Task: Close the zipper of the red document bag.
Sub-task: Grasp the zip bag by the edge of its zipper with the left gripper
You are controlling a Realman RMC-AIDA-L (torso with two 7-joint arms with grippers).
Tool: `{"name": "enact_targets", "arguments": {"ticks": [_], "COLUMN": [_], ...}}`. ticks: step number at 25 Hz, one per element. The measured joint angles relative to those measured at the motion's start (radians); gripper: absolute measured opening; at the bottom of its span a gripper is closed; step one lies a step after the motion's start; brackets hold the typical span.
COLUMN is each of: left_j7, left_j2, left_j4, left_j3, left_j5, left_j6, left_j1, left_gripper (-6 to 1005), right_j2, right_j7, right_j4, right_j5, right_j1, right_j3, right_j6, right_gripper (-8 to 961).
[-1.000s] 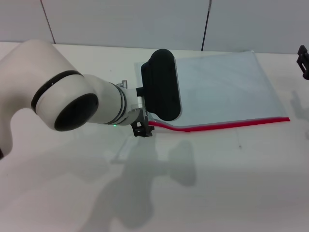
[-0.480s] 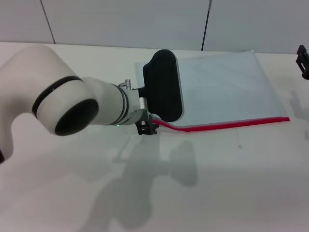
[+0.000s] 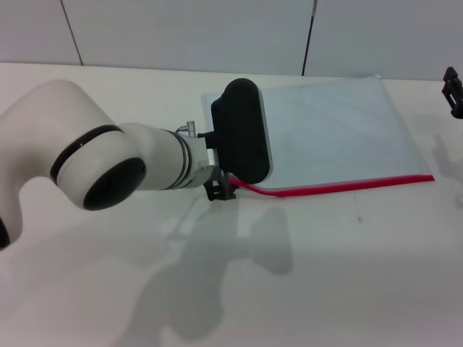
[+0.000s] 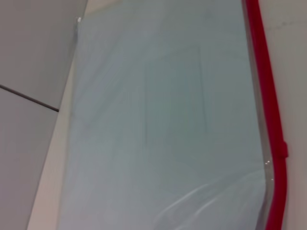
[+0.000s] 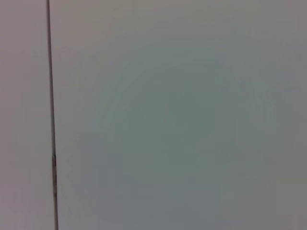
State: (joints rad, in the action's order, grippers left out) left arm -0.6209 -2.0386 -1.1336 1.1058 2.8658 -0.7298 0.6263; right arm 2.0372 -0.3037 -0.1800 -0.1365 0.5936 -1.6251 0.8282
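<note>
Since the frame a second ago, the left arm's wrist has shifted slightly toward the near left corner of the pouch, and the red strip's left end now lifts in a small curl at the left gripper (image 3: 220, 189).

Wide white bench (image 3: 347, 275): carries the pouch and both arms' shadows.

Left arm, large white jointed body with a black wrist housing: reaches across the bench from the robot's left, the housing covering the pouch's left edge.

Red document bag (image 3: 333, 137), a large flat rectangular pouch of translucent pale blue-grey plastic: lies flat on the far middle-right of the bench, long edges running left to right.

Zipper (image 3: 347, 186), a thin bright red strip: runs along the pouch's near long edge. The left wrist view shows a small thickening on the strip (image 4: 283, 149), possibly the slider; not confirmed.

Left gripper: sits at the strip's left end. Whether its fingers are apart or clamped on the strip cannot be told.

Right gripper (image 3: 453, 90): parked at the far right edge, fingers' state not discernible.

Assessment: closing appears at an early stage; nearly the whole strip seems left to travel.
</note>
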Motion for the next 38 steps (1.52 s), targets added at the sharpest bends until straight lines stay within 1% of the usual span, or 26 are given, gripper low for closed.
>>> {"name": "enact_targets", "arguments": {"ticks": [9,12,22,38], "left_j7": [0.007,0.016,0.021,0.033], "left_j2": [0.001,0.001,-0.001,-0.002], "left_j4": [0.025,0.03,0.076,0.091], "left_j3": [-0.014,-0.015,-0.015,-0.025], "left_j5": [-0.002,-0.006,-0.044,-0.047], "left_j6": [0.057,0.07,0.091,0.125], "left_j1": [0.0,0.001,0.033,0.035], "left_gripper": [677,653,574,449], "right_j2": [0.0,0.0,0.0,0.001], "right_j7": [0.0,0.0,0.0,-0.002], "right_j4": [-0.001,-0.002,-0.003,-0.004], "right_j5": [0.0,0.0,0.0,0.0], "right_j1": [0.0,0.0,0.001,0.002], "right_j3": [-0.003,-0.004,-0.005,-0.007], "right_j6": [0.0,0.0,0.0,0.0], "right_gripper": [540,540,540,540]}}
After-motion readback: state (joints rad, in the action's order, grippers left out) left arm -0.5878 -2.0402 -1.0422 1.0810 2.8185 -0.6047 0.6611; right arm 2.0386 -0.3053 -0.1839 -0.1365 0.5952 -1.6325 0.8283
